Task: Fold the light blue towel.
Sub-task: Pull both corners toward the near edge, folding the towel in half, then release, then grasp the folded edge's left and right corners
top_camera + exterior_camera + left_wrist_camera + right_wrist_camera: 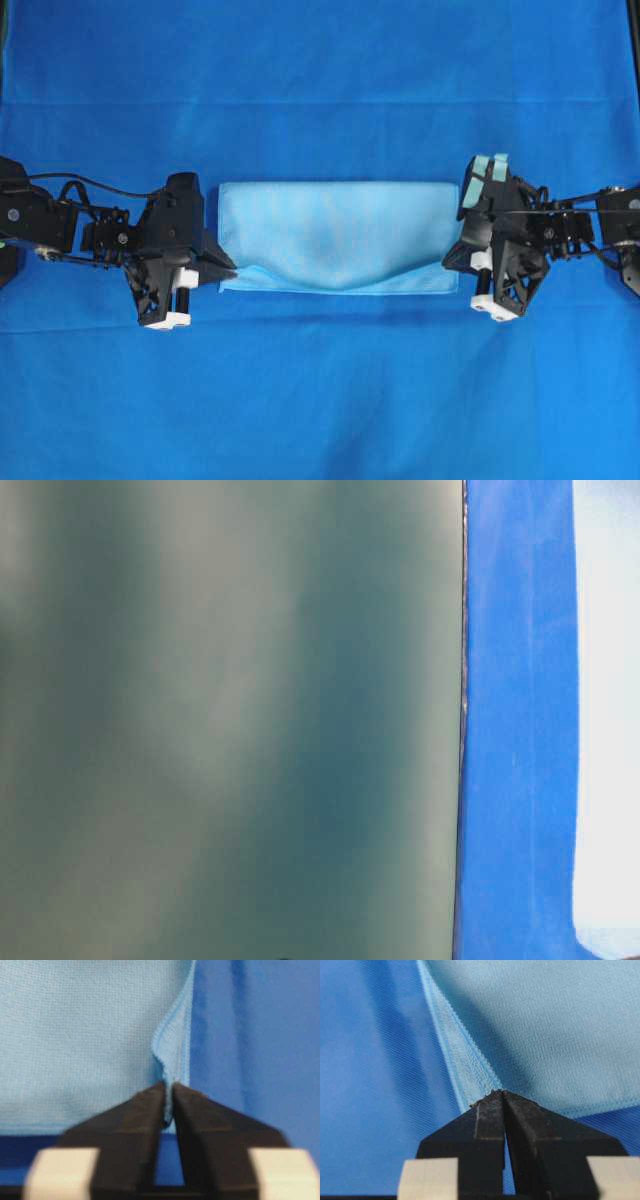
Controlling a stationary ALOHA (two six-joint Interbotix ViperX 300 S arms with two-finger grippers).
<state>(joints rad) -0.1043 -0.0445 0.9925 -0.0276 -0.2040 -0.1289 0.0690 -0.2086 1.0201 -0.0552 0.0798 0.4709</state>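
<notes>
Pinching the near-left corner of the light blue towel, my left gripper has its jaws nearly together on the hem. The towel lies folded in half, a long rectangle mid-table on the dark blue table cloth. My right gripper has its tips closed at the near-right corner; whether any hem is caught between them I cannot tell. Risk: uneven release could drag the top layer askew.
</notes>
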